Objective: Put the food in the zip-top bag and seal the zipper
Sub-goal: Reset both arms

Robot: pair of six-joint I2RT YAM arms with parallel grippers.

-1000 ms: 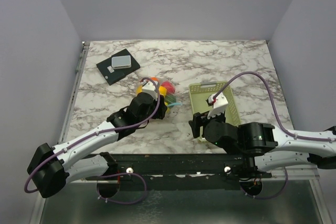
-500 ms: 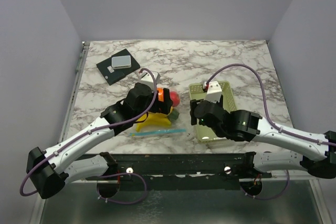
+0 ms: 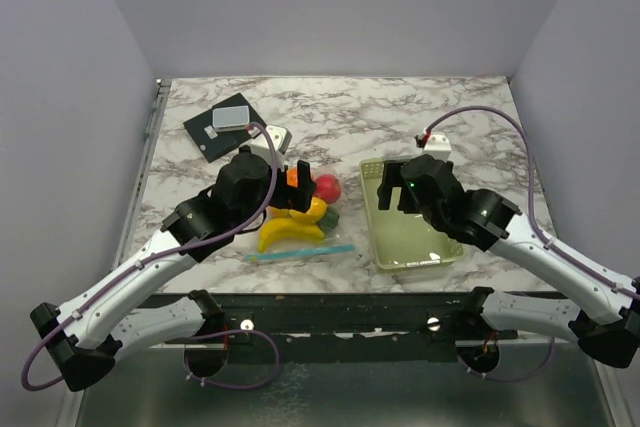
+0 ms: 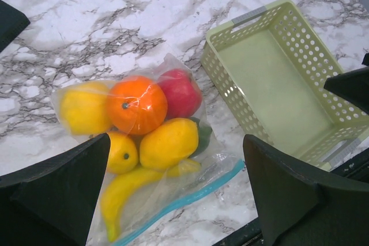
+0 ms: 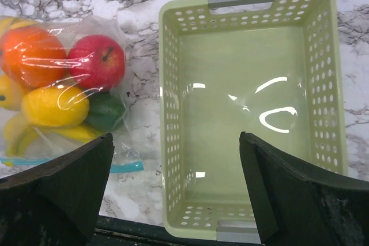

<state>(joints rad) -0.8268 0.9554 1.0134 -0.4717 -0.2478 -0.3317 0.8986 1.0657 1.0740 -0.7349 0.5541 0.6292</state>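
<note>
Found the zip-top bag [image 4: 199,168] lying flat on the marble worktop [image 3: 400,107], just left of the pale green mesh basket [image 4: 222,79] and not touching it. Noted the food inside the bag: an orange ball [image 4: 136,105], a red apple [image 4: 180,93] touching it, yellow lemon-like pieces [image 4: 168,143], a banana [image 4: 124,194] nearest the zipper, and a dark green piece [image 5: 105,110] next to the apple. Traced the zipper [image 4: 184,200], a light blue strip, along the bag's near edge; could not tell whether pressed shut.

Recorded the left tool [image 4: 176,136] above the bag, jaws spread wide, gripping nothing. Recorded the right tool [image 5: 176,135] above the basket, likewise wide apart and holding nothing.

Logged a black pad [image 3: 222,127] carrying a grey block at the far left of the worktop, well apart from the bag.
</note>
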